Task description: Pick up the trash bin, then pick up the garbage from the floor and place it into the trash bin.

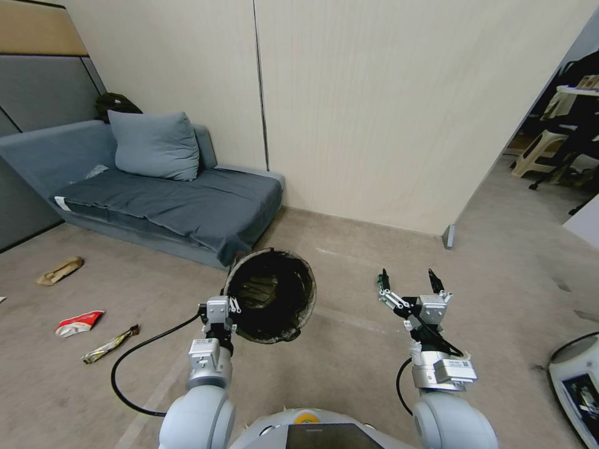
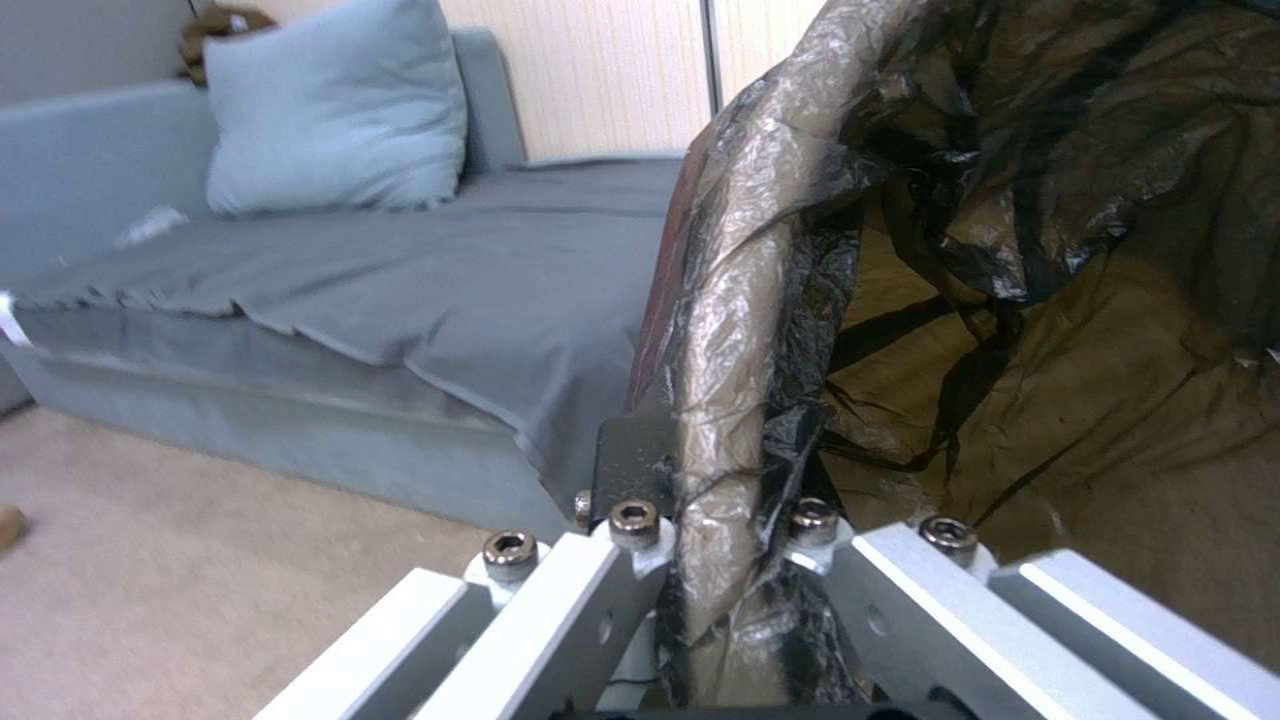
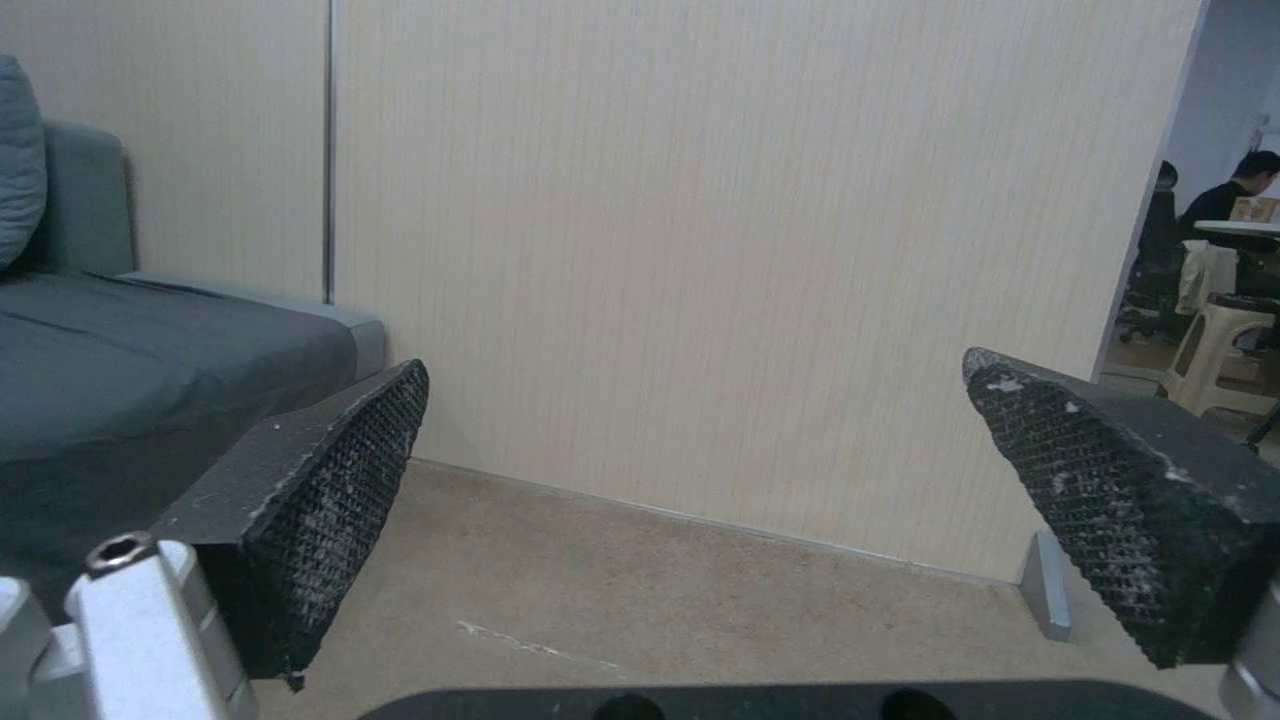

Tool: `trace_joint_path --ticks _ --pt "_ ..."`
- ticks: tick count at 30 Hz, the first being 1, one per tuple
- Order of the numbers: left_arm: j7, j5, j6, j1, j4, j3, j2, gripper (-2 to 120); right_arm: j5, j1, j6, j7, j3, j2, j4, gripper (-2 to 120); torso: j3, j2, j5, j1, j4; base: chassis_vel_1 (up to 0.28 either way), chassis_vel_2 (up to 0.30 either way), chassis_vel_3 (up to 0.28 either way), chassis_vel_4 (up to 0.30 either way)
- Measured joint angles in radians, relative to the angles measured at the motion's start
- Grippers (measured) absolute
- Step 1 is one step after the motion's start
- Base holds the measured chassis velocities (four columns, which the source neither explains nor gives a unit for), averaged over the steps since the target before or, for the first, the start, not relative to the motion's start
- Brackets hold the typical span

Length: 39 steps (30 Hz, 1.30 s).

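Left gripper (image 1: 232,307): fingers pinching trash bin (image 1: 270,304) rim, centre frame, tilted.
Right gripper (image 1: 409,282): fingers spread, empty.
Garbage (image 1: 78,323): floor, lower left.
Risk: thin rim hold; bin may slip.

place: office lounge corner | cues: grey sofa (image 1: 168,199) with cushion (image 1: 155,145), beige carpet (image 1: 349,349), panelled wall (image 1: 387,106), desk area through doorway

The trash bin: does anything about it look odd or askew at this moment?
Yes. The trash bin is held off the floor by the left hand, clamped on its rim, and it tilts so its opening faces the head camera. Its black bag liner is crumpled and loose inside. The right hand is open and empty.
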Motion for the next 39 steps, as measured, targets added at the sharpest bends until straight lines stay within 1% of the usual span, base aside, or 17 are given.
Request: trace_joint_path --ticks 1,2,3,4,7,8,39 --pt "0.000 0.001 -0.002 -0.001 0.002 0.000 0.000 0 -0.009 0.004 0.015 0.000 -0.002 0.000 -0.010 100 0.000 0.000 -0.0001 0.000 0.0000 0.000 0.000 0.000 0.000" --pt "-0.001 0.001 -0.003 -0.002 0.005 0.000 0.001 0 -0.038 0.017 0.058 0.001 -0.010 0.000 -0.041 100 0.000 0.000 -0.0004 0.000 -0.0004 0.000 0.000 0.000 0.000" --pt "-0.001 0.001 -0.003 -0.002 0.005 0.000 0.001 0 -0.038 0.017 0.058 0.001 -0.010 0.000 -0.041 100 0.000 0.000 -0.0004 0.000 -0.0004 0.000 0.000 0.000 0.000" --pt "-0.002 0.001 -0.005 -0.004 0.006 -0.001 0.002 0 -0.067 0.028 0.098 0.002 -0.020 0.000 -0.074 100 0.000 0.000 0.0008 0.000 0.0003 0.000 0.000 0.000 0.000" --pt "-0.003 0.001 -0.005 -0.006 0.009 0.000 0.004 0 -0.081 0.035 0.119 0.003 -0.024 0.000 -0.088 100 0.000 0.000 -0.0003 0.000 0.0002 0.000 0.000 0.000 0.000" --pt "-0.003 0.001 -0.005 -0.006 0.012 0.002 0.005 0 -0.083 0.036 0.122 0.003 -0.025 0.000 -0.091 100 0.000 0.000 0.0003 0.000 0.0001 0.000 0.000 0.000 0.000" --pt "-0.004 0.013 -0.008 -0.013 0.020 0.030 0.019 0 -0.042 0.022 0.132 -0.002 -0.017 0.000 -0.081 100 0.000 0.000 0.0001 0.000 0.0000 0.000 0.000 0.000 0.000"
